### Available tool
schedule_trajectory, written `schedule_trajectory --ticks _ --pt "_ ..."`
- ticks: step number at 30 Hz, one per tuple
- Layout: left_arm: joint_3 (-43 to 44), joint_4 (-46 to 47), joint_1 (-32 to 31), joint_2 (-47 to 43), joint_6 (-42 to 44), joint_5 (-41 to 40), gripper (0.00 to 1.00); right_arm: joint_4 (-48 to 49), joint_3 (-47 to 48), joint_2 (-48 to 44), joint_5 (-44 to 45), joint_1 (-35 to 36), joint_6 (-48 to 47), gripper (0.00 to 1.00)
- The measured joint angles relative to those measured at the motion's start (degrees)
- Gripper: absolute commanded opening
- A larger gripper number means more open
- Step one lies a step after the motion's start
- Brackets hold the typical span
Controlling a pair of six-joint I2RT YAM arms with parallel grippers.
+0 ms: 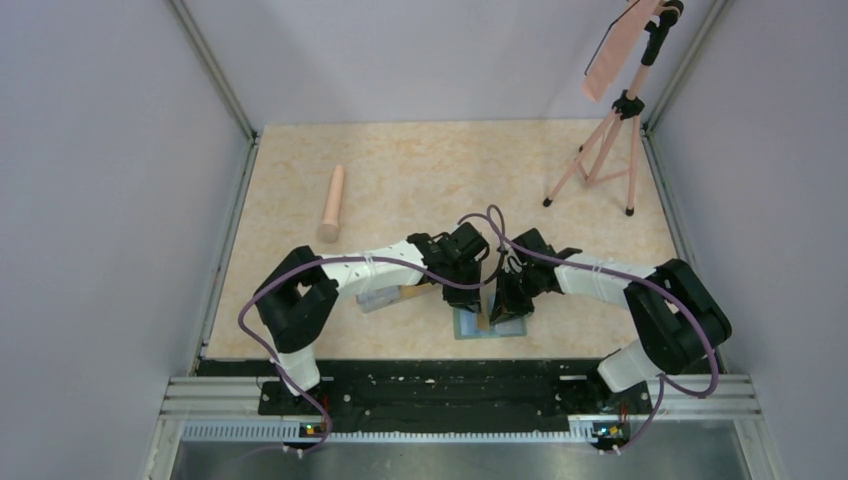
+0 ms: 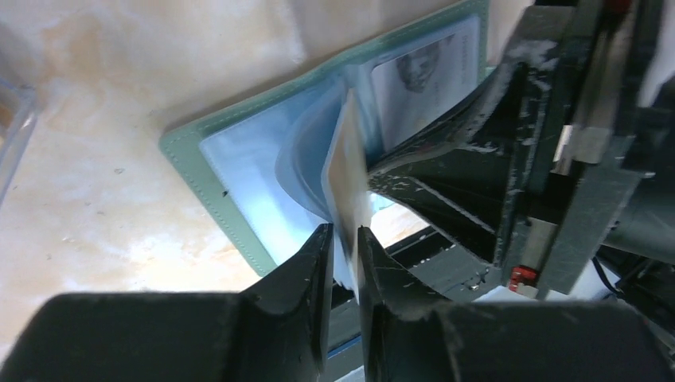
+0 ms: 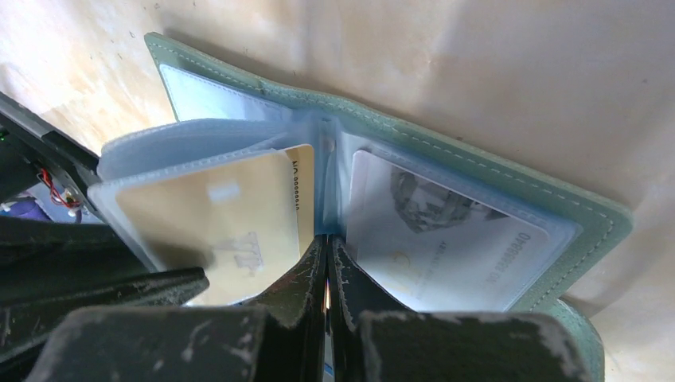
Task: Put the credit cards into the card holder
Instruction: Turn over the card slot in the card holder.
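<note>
The green card holder lies open on the table near the front edge, its pale blue pocket pages fanned up; it also shows in the top view and the left wrist view. My left gripper is closing on a yellow credit card that sits partly inside a raised pocket page, seen edge-on in the left wrist view. My right gripper is shut on the pocket pages at the spine. A whitish card with small print lies in the right-hand pocket. In the top view the left gripper and the right gripper meet over the holder.
A clear plastic box lies under my left forearm, just left of the holder. A pink cylinder lies at the back left. A pink tripod with a board stands at the back right. The black base rail runs close in front of the holder.
</note>
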Motion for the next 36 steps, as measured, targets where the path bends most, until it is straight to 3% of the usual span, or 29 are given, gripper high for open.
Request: schedule_trajectory --ticks 4,15,23,30,36 --pt "0.8 0.9 -0.2 0.0 -0.5 1.4 0.0 -0.8 0.5 0.0 0.2 0.1 -0.1 0.0" --pt "6.2 -7.3 -0.2 2.0 -0.1 -1.4 0.0 -6.7 4.7 -6.8 2.5 0.1 0.2 0.0" --pt "9.1 -5.9 -0.2 4.8 0.2 2.4 0.22 -11.1 8.0 -14.1 6.1 -2.2 -0.1 0.0" --pt "9.9 4.5 -0.8 10.4 -1.9 11.1 0.25 -16.8 8.0 -17.4 9.1 -10.2 -2.7 0.0" --pt "11.0 10.2 -1.8 13.8 -3.4 15.5 0.27 -19.8 9.9 -18.7 10.6 -11.7 -4.7 0.0"
